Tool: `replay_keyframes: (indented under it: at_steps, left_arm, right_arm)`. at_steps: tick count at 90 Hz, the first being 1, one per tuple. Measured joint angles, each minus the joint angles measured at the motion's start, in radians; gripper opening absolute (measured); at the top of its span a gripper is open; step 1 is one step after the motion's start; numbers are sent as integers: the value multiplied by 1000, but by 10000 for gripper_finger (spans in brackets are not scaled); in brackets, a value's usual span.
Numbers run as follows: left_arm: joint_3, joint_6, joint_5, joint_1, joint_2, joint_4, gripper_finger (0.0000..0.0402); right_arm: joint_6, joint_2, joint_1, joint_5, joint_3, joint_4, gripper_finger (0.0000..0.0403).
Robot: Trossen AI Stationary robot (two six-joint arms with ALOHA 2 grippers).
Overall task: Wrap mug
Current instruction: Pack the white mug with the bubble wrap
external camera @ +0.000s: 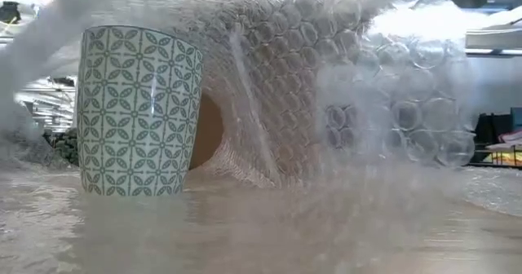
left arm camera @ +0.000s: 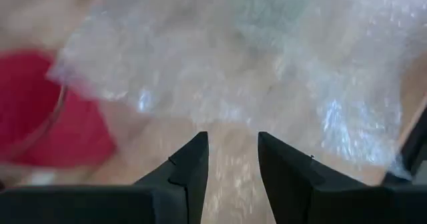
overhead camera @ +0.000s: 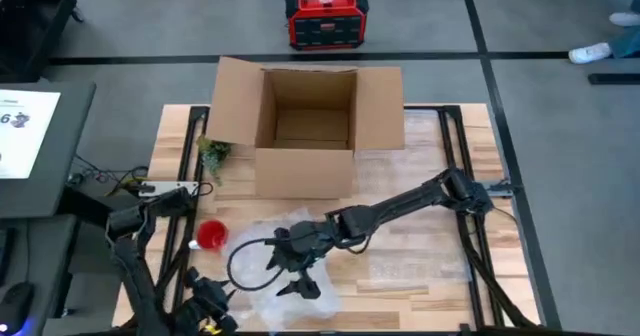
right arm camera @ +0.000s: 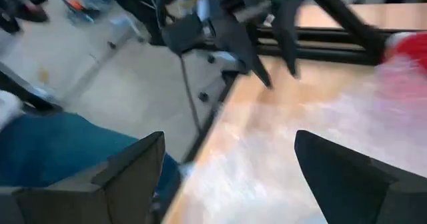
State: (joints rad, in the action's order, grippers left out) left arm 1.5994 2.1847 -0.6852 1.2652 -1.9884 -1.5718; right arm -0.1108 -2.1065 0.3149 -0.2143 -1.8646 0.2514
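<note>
Mug [overhead camera: 212,235] under bubble wrap [overhead camera: 290,266]. Right gripper [overhead camera: 297,288] wide open, empty; left gripper [left arm camera: 232,159] parted, empty. I'd pinch wrap's edge, drape over.

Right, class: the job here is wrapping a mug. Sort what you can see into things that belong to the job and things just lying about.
Belongs to the job:
- mug, patterned
- bubble wrap spread on the table
- right gripper, open over the wrap
- left gripper, open beside the mug

Just lying about:
- cardboard box, open
- green plant sprig beside the box
- red device on the floor
</note>
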Motion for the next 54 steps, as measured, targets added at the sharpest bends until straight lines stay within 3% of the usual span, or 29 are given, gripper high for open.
replay_keyframes:
  at_steps: [17,31,44,54]
  left_arm:
    - [0,44,-53,28,0,29,109]
    - [2,28,-215,3,0,57,109]
    - [2,18,-407,-62,0,75,108]
    - [-1,-65,-382,-141,0,88,96]
  right_arm:
    - [93,20,-1,61,59,38,326]
    - [75,19,-37,61,151,-68,326]
    - [67,22,-51,64,159,-56,326]
    - [85,46,-3,63,159,-4,326]
